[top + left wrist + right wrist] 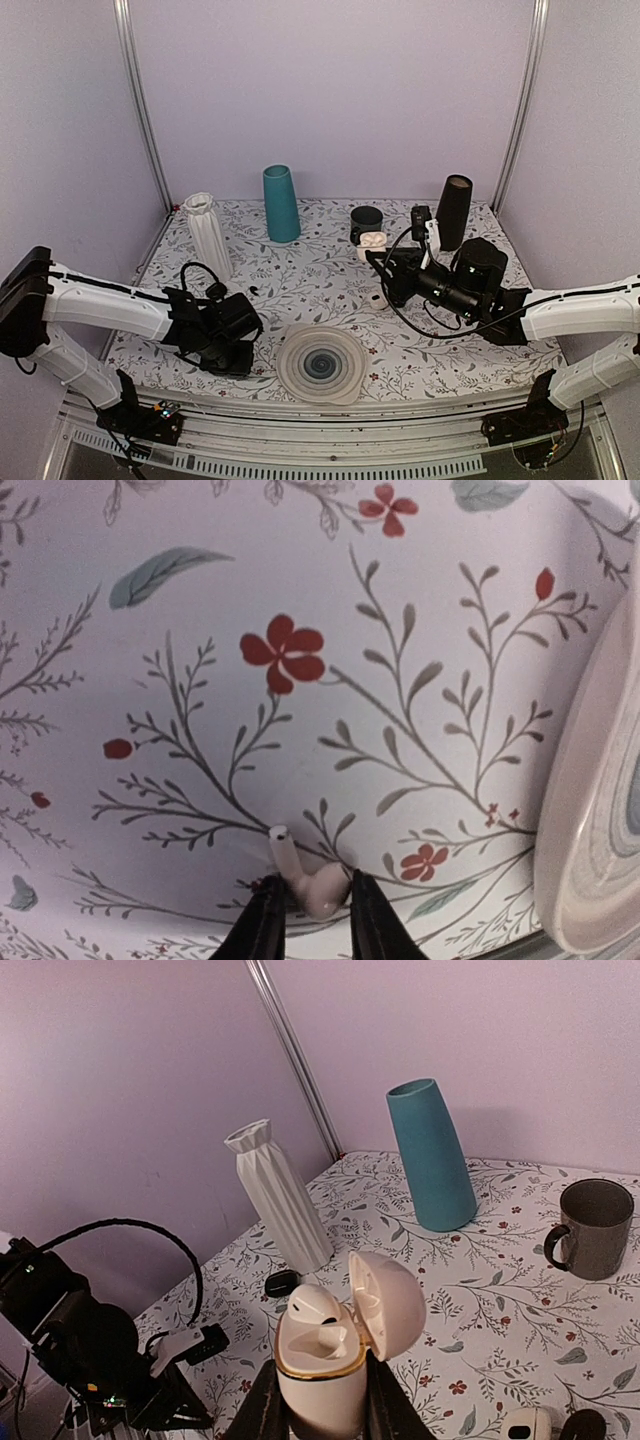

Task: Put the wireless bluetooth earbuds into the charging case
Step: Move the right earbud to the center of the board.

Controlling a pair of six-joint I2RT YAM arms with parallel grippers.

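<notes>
The left arm reaches in low, and its left gripper points down, closing on an earbud (just with the fingertips). The right arm reaches in higher, and its right gripper squeezes the charging case tight.

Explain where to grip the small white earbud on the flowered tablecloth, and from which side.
Grip the small white plastic earbud across its rounded head, coming down from above. It lies flat on the flowered tablecloth, and the head is thicker than the thin stem.
</notes>
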